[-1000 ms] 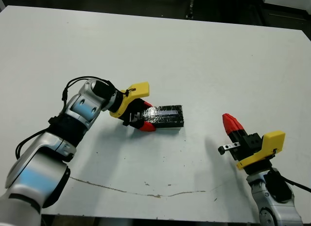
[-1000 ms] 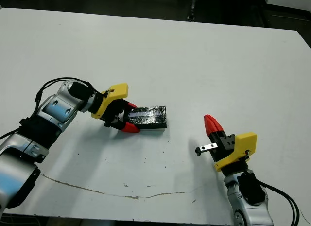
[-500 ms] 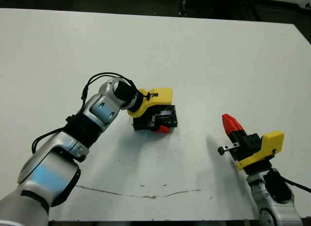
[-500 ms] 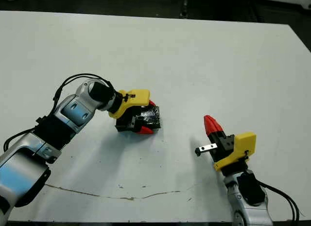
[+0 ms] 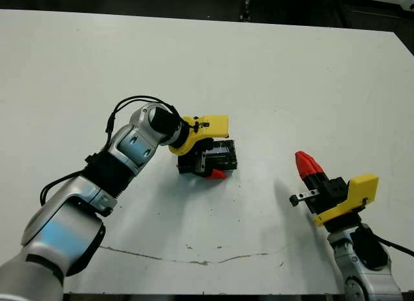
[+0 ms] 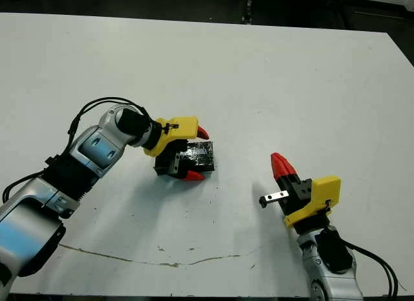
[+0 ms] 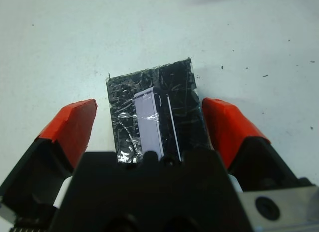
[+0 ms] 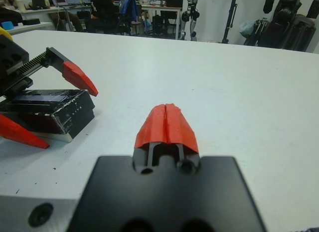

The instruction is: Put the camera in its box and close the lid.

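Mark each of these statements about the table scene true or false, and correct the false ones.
1. The lid sits on the box. True.
2. The left gripper has its fingers clamped shut. False: they are spread, one on each side of the lid.
3. The right gripper is shut and holds nothing. True.
4. The right gripper touches the box. False: it is apart from it, over bare table.
5. The lid has a pale strip. True.
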Controlling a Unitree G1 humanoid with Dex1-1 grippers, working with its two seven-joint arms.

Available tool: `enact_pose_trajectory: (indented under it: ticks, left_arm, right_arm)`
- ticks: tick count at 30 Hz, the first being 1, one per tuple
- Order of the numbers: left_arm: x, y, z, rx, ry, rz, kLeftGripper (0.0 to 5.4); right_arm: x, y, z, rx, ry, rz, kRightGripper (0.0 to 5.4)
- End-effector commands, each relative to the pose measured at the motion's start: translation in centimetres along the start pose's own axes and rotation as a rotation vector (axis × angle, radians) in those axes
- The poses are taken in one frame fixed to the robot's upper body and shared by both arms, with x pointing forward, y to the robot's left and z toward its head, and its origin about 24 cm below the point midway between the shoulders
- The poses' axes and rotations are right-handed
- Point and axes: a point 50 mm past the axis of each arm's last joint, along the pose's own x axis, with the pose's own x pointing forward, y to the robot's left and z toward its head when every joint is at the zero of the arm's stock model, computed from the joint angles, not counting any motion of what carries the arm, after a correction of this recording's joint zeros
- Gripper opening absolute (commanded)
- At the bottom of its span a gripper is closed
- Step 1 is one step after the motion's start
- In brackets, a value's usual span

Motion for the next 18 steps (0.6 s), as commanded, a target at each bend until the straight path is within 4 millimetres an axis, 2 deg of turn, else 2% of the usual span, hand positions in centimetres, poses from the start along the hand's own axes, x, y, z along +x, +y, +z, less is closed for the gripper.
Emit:
enact_pose_trajectory:
  ticks: [1,9,18]
  left_arm:
    - [0.7,-1.5,-3.0,-0.113,0.052,-0.033,5.39]
    - [-0.4,-1.2,-2.3,-0.161,-0.086,-0.007,5.39]
    - [-2.3,-0.7,-1.8,-0.317,-0.229,0.021,5.39]
  right_arm:
    - [-0.2,-0.2,-0.1,-0.003,0.002,-0.001,0.0]
    - [-0.2,-0.2,-0.2,-0.004,0.015,-0.005,0.0]
    - [-0.3,-0.2,-0.3,0.01,0.02,0.006,0.0]
